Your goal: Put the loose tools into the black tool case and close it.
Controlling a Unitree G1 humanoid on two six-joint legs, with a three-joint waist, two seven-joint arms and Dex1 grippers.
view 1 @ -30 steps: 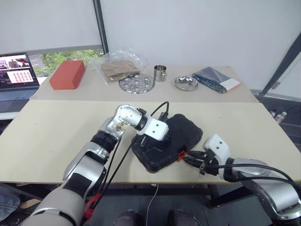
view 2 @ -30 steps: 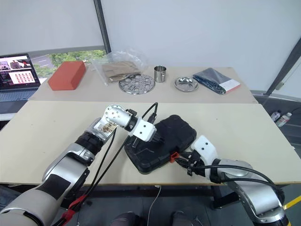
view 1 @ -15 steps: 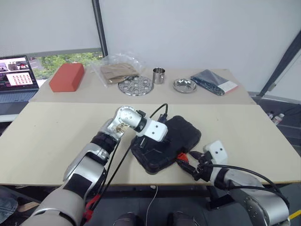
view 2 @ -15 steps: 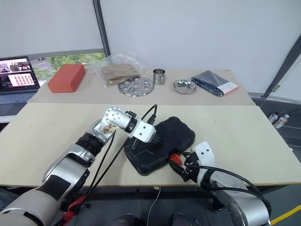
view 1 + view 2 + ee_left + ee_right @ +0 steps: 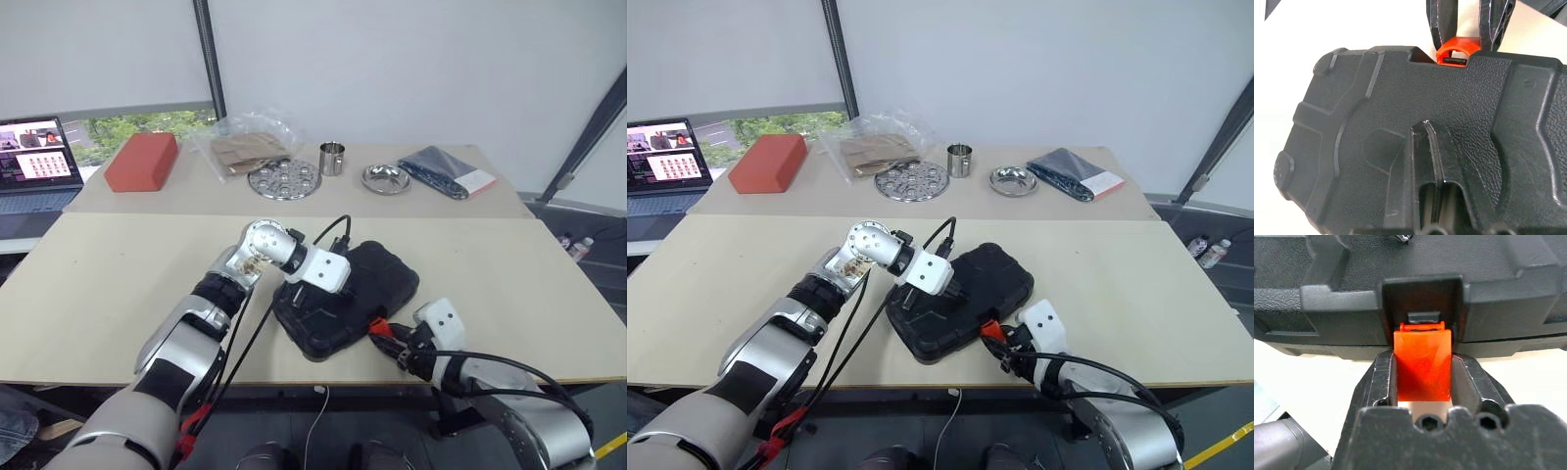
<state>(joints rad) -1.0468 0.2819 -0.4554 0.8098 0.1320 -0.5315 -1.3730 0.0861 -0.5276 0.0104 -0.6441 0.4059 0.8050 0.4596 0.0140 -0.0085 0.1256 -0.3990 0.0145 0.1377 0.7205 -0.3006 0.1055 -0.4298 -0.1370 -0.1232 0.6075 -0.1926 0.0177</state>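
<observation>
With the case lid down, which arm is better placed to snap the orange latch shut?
The right. The right gripper already has its fingers on either side of the orange latch at the black tool case's front edge. The left gripper, shut, rests on the lid and looks better suited to steadying the case.

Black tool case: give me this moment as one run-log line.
black tool case: lid down | orange latch: hanging open, not snapped | right gripper: jaws astride latch | left gripper: shut, pressing lid | loose tools: none visible

Two pale tables [image 5: 118,284] stand before a white wall [image 5: 411,69], with perhaps a window [image 5: 137,122] behind.
</observation>
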